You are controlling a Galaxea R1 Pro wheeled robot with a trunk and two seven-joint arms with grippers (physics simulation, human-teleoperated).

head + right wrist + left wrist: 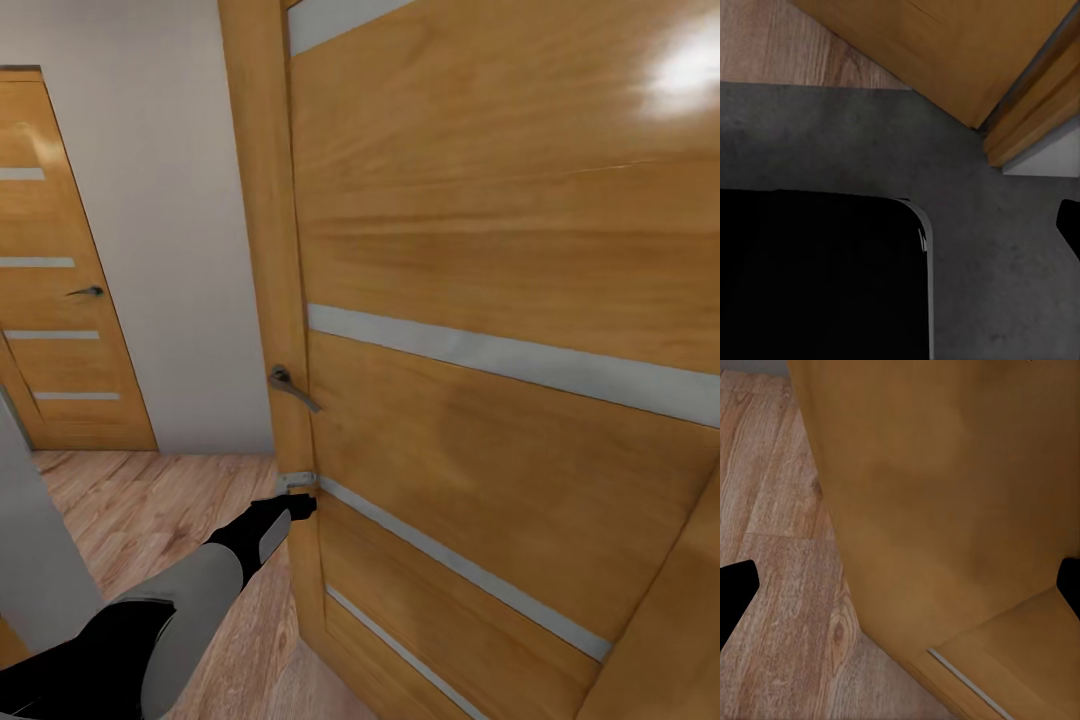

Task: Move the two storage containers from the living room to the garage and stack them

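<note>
Neither red-orange storage container is in view. My left arm reaches forward, and my left gripper (300,504) sits against the edge of a wooden door (500,300), just below its handle (290,384). In the left wrist view its two black fingertips (736,589) stand far apart with only the door face and wood planks between them, so my left gripper (900,585) is open and empty. One black fingertip (1069,223) of my right gripper shows at the picture's edge over dark grey concrete floor (1005,285).
The big door with pale stripes stands very close in front and to the right. A second, shut door (60,270) is at the far left in a beige wall. Light wood planks (150,510) meet the concrete at the threshold. My black base (817,277) is below the right gripper.
</note>
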